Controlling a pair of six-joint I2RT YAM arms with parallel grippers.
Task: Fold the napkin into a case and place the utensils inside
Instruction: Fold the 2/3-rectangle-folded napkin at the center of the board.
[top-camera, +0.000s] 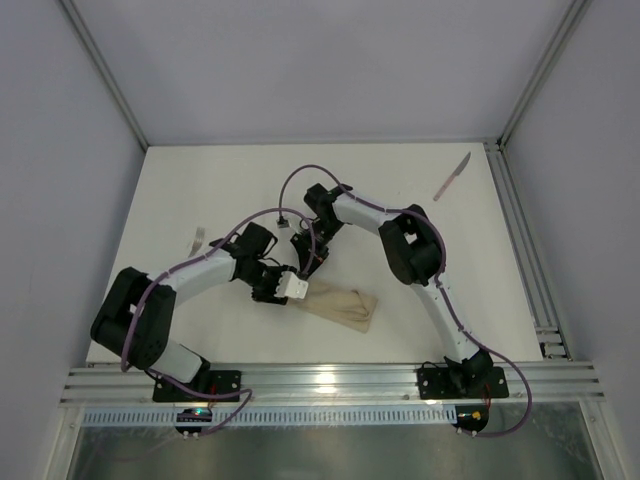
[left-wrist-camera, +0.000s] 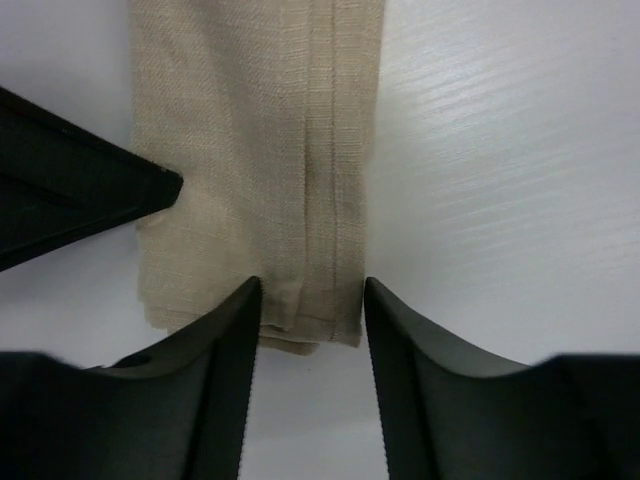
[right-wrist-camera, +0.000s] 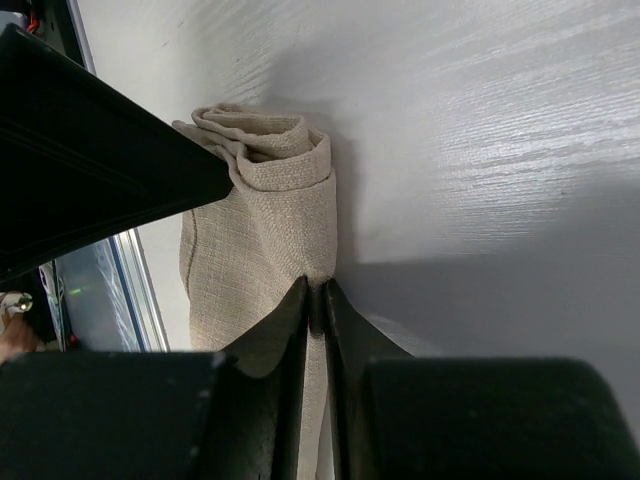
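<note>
The beige napkin (top-camera: 342, 304) lies folded into a narrow case in front of the arms. In the left wrist view the napkin (left-wrist-camera: 260, 150) shows a seam along its length, and my left gripper (left-wrist-camera: 310, 290) stands open, its tips either side of the cloth's near end. My right gripper (right-wrist-camera: 318, 292) is shut on a fold of the napkin (right-wrist-camera: 270, 240), whose far end is rolled up. Seen from above, the left gripper (top-camera: 297, 289) and right gripper (top-camera: 307, 267) meet at the case's left end. Of the utensils, the pink-handled knife (top-camera: 452, 177) lies far right and a silvery fork (top-camera: 198, 240) lies to the left.
The metal rail (top-camera: 330, 380) runs along the near table edge, just past the napkin. Grey walls enclose the white table (top-camera: 400, 190) at back and sides. The right arm's elbow (top-camera: 410, 250) arches over the middle.
</note>
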